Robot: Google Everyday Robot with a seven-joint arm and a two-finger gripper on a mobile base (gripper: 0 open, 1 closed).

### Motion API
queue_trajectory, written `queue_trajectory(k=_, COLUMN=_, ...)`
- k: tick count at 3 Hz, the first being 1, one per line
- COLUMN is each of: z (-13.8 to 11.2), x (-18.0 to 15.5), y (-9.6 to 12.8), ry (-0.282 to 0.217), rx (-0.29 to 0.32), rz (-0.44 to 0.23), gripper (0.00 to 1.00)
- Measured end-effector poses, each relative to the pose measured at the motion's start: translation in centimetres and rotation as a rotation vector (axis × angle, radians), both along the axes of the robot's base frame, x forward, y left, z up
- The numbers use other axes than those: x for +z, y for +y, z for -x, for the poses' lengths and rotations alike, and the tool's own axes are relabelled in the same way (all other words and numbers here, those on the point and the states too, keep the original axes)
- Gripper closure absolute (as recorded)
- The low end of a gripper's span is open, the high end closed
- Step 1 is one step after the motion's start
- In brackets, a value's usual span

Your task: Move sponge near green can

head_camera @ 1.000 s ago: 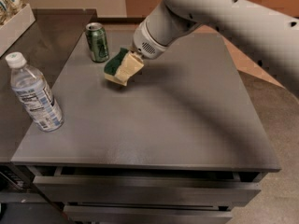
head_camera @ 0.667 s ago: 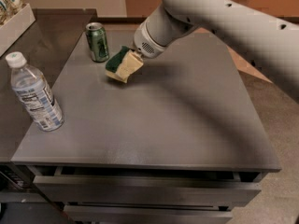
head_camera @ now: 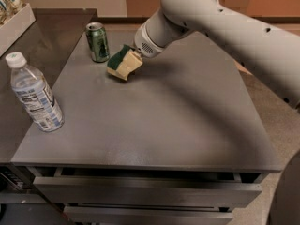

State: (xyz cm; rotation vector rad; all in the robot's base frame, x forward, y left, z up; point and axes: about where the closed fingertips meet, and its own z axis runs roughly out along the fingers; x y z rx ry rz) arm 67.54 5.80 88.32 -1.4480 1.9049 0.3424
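Observation:
The sponge (head_camera: 121,63), dark green on top with pale yellow foam below, is toward the back left of the grey table (head_camera: 154,121), tilted, just right of the green can (head_camera: 97,42). The can stands upright near the table's back left corner. My gripper (head_camera: 132,58) comes in from the upper right and is opening at the sponge's right end. The sponge's lower left corner is at or just above the table surface; I cannot tell if it touches. A small gap separates the sponge from the can.
A clear water bottle (head_camera: 33,93) with a white cap stands at the table's left edge. A white tray with snack bags (head_camera: 13,18) sits on the dark counter at far left. My pale arm (head_camera: 225,27) spans the upper right. Drawers (head_camera: 140,191) front the table.
The gripper and sponge have shifted very slightly toward the table's back; otherwise the scene is the same.

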Motion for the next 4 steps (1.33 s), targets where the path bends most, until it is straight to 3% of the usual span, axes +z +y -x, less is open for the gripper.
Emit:
queue_trajectory(k=3, z=-1.99, x=-1.25, y=1.21, ry=0.011, rx=-0.016, rz=-0.010, gripper=0.12)
queue_trajectory(k=4, z=-1.95, x=-1.38, y=1.38, ry=0.013, rx=-0.013, rz=-0.009, gripper=0.00)
